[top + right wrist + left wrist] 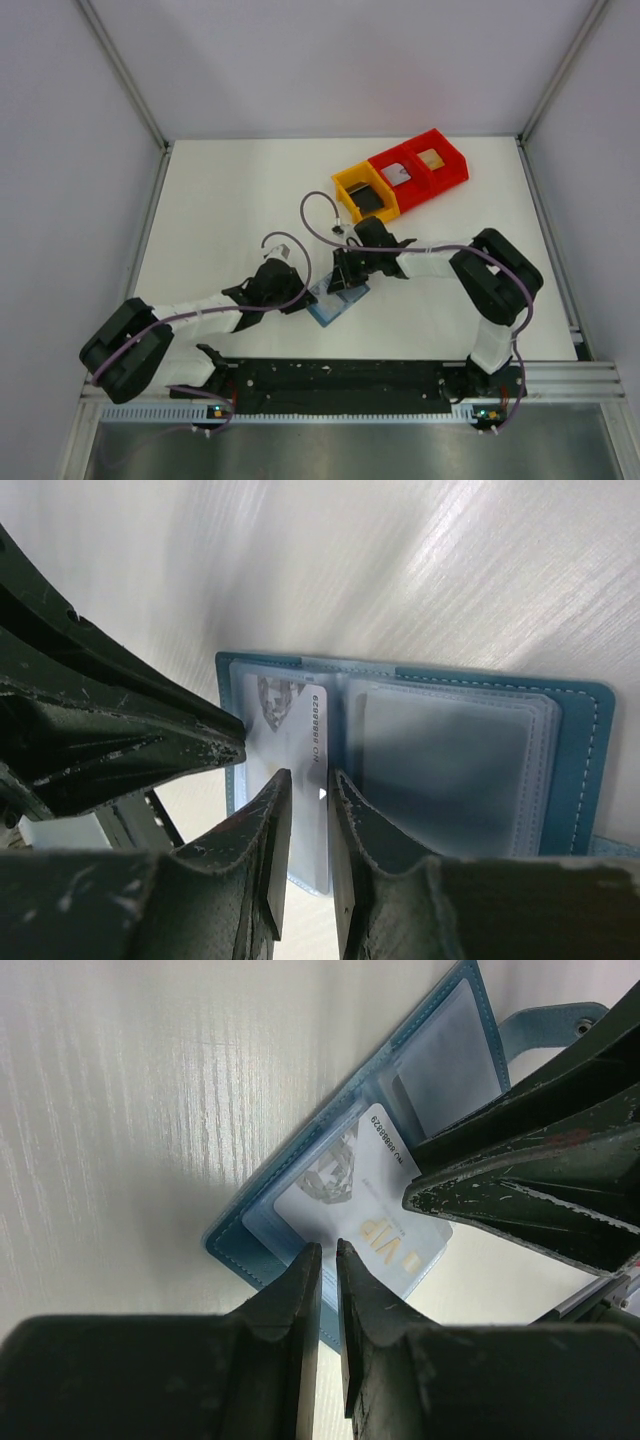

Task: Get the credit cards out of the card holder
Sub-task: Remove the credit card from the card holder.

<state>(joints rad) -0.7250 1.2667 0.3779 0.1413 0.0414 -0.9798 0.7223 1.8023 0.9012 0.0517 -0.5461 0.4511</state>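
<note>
The teal-blue card holder (338,302) lies open on the table between both arms, its clear pockets facing up (580,770). A pale grey-white VIP credit card (370,1200) sits in one pocket and sticks out past the holder's edge (250,1245). It also shows in the right wrist view (290,720). My left gripper (328,1248) is almost closed, tips down at the card's corner and the holder's edge. My right gripper (308,777) has a narrow gap, tips over the same card with nothing pinched. Its fingers (520,1190) touch the card from the other side.
A yellow bin (345,185) holds a dark card (368,200). Joined red bins (455,165) hold a grey-white card (398,175) and a tan card (432,158), at the back right. The holder's strap tab (540,1025) points away. White walls enclose the table.
</note>
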